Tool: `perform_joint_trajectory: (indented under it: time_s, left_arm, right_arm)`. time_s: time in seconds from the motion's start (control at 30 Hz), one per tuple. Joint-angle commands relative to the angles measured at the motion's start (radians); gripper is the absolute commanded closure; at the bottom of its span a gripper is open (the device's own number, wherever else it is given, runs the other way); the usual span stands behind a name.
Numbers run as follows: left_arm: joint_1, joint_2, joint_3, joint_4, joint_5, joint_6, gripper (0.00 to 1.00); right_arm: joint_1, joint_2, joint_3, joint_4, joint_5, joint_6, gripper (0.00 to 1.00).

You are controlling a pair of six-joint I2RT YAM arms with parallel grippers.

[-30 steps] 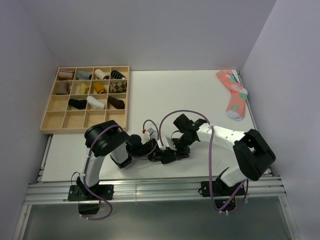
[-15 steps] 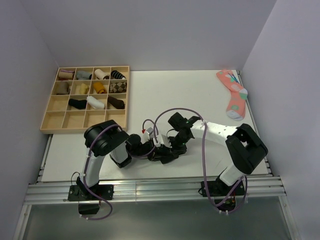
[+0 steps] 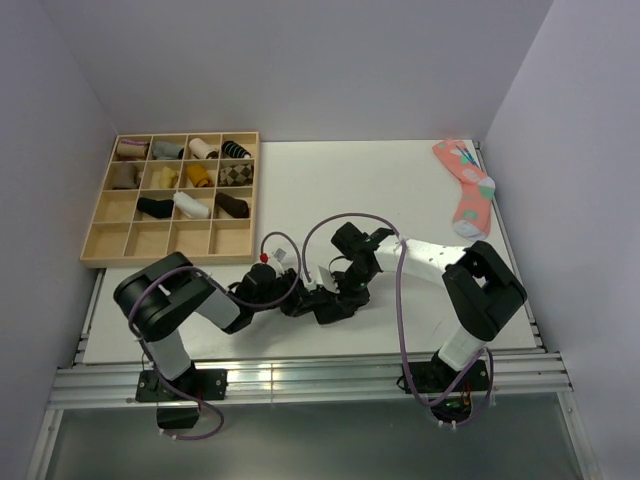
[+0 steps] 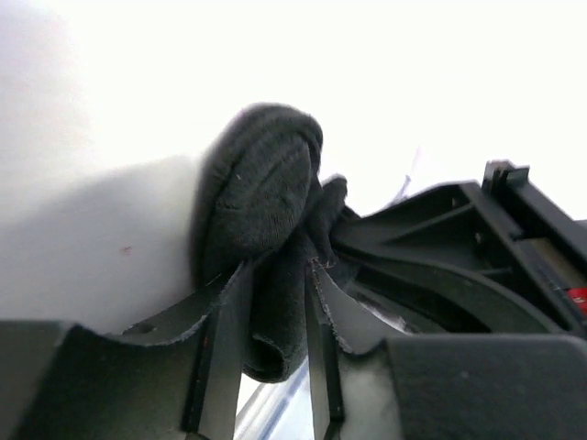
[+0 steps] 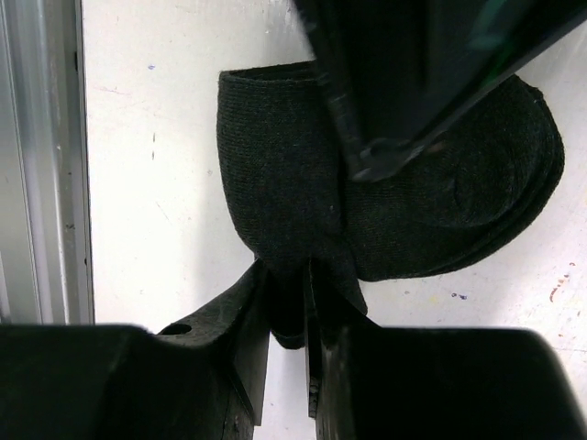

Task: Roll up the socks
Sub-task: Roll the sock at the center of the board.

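Table (image 3: pixel 340 190): white top, faint scuffs.
Walls (image 3: pixel 300 60): pale lavender, enclosing the table at left, far and right sides.
Rail (image 3: pixel 310 385): aluminium extrusion along the table's near edge.
Light: even, soft shadows.

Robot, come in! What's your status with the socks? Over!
Left end effector partly open, right end effector shut on dark grey knitted sock, partly rolled. Pink patterned sock lies apart, far corner. Nothing blocking.

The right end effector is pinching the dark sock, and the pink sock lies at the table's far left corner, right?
No: top external shows the pink sock at the far right corner. Right end effector does pinch the dark sock.
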Motion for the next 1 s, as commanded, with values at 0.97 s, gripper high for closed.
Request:
perform_joint_trajectory:
  time_s: [0.97]
  left_arm:
    - [0.008,-0.093,0.226,-0.628,-0.188,0.427,0.6]
  right_arm:
    - [0.01,0.046,0.005,-0.03,0.053,0.039,0.81]
